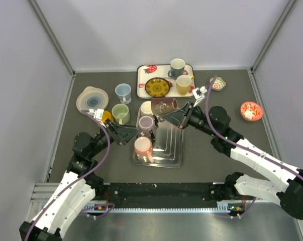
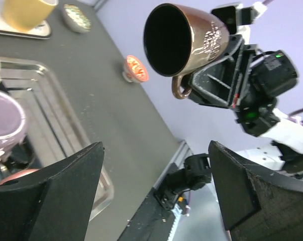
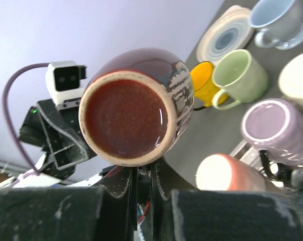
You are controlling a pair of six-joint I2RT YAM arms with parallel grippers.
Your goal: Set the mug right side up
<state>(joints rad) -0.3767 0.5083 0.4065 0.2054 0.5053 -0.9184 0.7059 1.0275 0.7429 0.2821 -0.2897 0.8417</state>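
The brown glazed mug (image 1: 164, 105) hangs on its side in the air over the far end of the metal tray (image 1: 176, 160). My right gripper (image 1: 175, 114) is shut on its handle. In the right wrist view the mug's base (image 3: 126, 118) faces the camera, just above the closed right gripper (image 3: 151, 170). The left wrist view looks straight into the mug's dark mouth (image 2: 167, 40), with the handle (image 2: 181, 90) below it. My left gripper (image 1: 133, 133) is open and holds nothing; it points at the mug from the left and stands apart from it. Its fingers (image 2: 66, 186) are spread wide.
On the metal tray, a purple mug (image 1: 147, 123) and a pink mug (image 1: 142, 146) stand upside down. A light blue cup (image 1: 147, 107), a green mug (image 1: 120, 113), a yellow cup (image 1: 107, 116) and stacked plates (image 1: 92, 98) are to the left. A white tray (image 1: 143, 75) holds mugs behind. A red bowl (image 1: 251, 110) sits on the right.
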